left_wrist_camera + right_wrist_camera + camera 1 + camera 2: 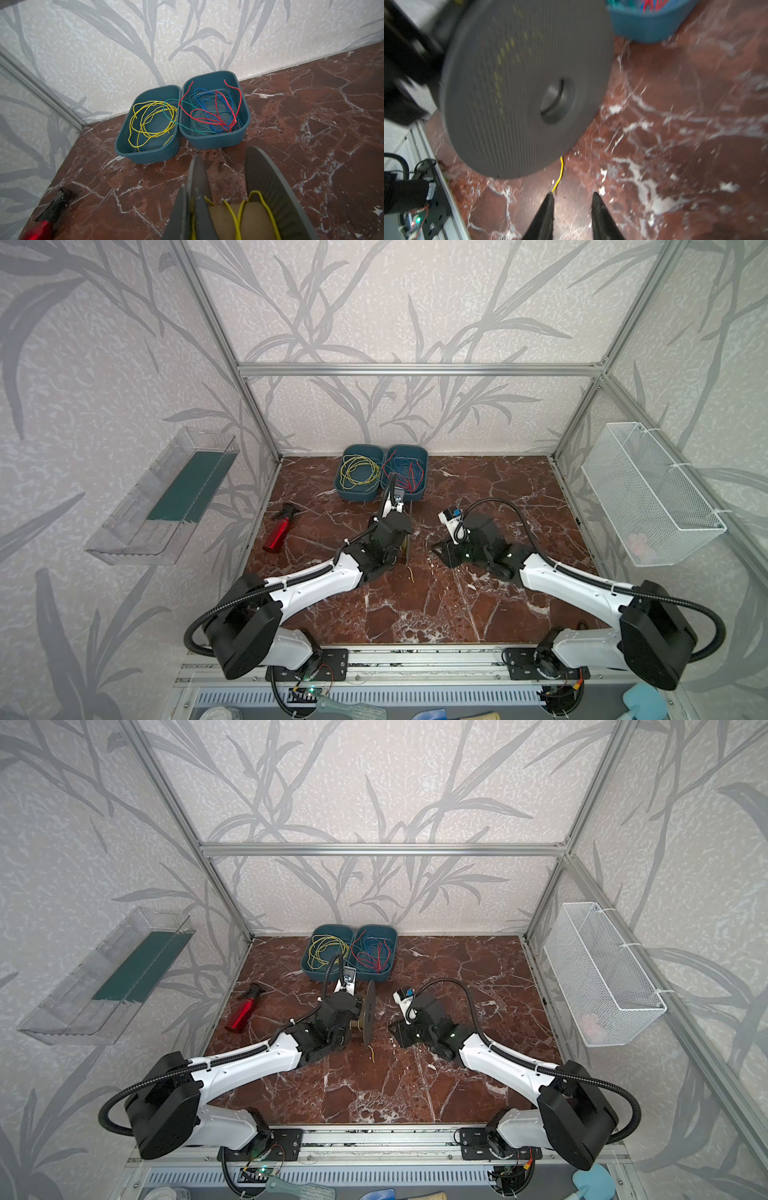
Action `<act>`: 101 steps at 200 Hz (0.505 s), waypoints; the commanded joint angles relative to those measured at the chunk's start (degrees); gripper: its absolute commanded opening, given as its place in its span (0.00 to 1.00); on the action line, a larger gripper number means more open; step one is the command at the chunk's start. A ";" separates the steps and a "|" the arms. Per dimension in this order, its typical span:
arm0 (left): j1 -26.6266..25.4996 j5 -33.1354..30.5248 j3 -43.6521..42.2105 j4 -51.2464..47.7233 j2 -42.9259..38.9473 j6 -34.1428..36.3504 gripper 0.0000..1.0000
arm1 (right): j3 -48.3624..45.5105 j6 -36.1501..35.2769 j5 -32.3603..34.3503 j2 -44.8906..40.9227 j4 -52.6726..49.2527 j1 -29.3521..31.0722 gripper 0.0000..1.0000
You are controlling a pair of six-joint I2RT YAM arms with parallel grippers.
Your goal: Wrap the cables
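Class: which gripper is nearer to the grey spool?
Left. The left gripper is clamped on the grey spool; the right gripper sits apart from it, jaws open, facing its flat side.

Place: a robot lab test cell.
Frame: aluminium bars (415,369) box in the scene, across the middle and up both sides.
Walls: leaf wallpaper (374,302) on flat panels.
Base: left arm (316,580) and right arm (573,576) bolted to a rail (415,657) along the lower edge.
Electronics: bare board (305,691) with loose wires, bottom centre-left.
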 commanded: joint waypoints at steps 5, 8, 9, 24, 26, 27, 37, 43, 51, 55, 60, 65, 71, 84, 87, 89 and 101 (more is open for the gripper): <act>-0.21 -3.62 2.57 -12.27 3.19 -9.47 0.00 | -2.77 -0.65 0.51 -0.18 2.22 1.84 0.39; -0.21 -3.90 2.95 -12.78 3.44 -9.82 0.00 | -3.03 -1.01 0.32 0.06 2.64 1.84 0.40; -0.21 -3.96 3.16 -13.00 3.54 -9.92 0.00 | -3.15 -1.15 0.25 0.15 2.79 1.84 0.40; -0.12 -4.70 5.87 -15.87 4.86 -10.76 0.00 | -3.63 -4.12 -3.66 2.17 4.32 1.92 0.44; -0.12 -4.83 6.18 -16.30 5.05 -10.86 0.00 | -3.62 -4.31 -3.97 2.52 4.38 1.95 0.44; -0.12 -4.91 6.40 -16.52 5.18 -10.93 0.00 | -3.62 -4.42 -4.01 2.65 4.40 1.98 0.44; -0.08 -4.86 8.25 -17.99 6.29 -10.85 0.00 | -3.47 -4.96 -4.81 4.33 4.52 2.09 0.45; -0.09 -4.82 9.20 -18.49 6.97 -10.86 0.00 | -3.80 -4.79 -4.80 5.02 5.22 2.23 0.45; -0.12 -4.93 10.29 -19.30 7.77 -11.22 0.00 | -4.28 -4.63 -4.80 5.94 6.60 2.36 0.46; -0.12 -4.97 10.66 -19.47 8.21 -11.33 0.00 | -4.28 -4.67 -4.84 6.37 6.95 2.44 0.47; -0.17 -5.22 11.02 -19.62 8.58 -11.58 0.00 | -4.32 -4.84 -4.87 6.89 7.25 2.58 0.47; -0.12 -5.64 11.27 -19.95 8.88 -12.04 0.00 | -4.30 -5.06 -4.57 7.42 7.62 2.83 0.47; -0.12 -5.57 11.28 -19.77 9.21 -12.29 0.00 | -4.16 -5.54 -3.86 8.12 7.68 3.20 0.47; -0.12 -5.52 11.23 -19.39 9.63 -12.54 0.00 | -2.76 -6.76 -2.24 10.05 6.24 4.09 0.47; -0.13 -5.35 11.19 -19.37 9.73 -12.61 0.00 | -2.38 -6.98 -2.13 10.49 6.04 4.20 0.47; -0.13 -5.21 11.16 -19.24 9.78 -12.65 0.00 | -2.26 -7.06 -1.94 10.82 6.01 4.27 0.47; -0.12 -5.21 10.94 -19.06 9.97 -12.89 0.00 | -1.70 -6.73 -1.28 12.32 6.75 4.47 0.47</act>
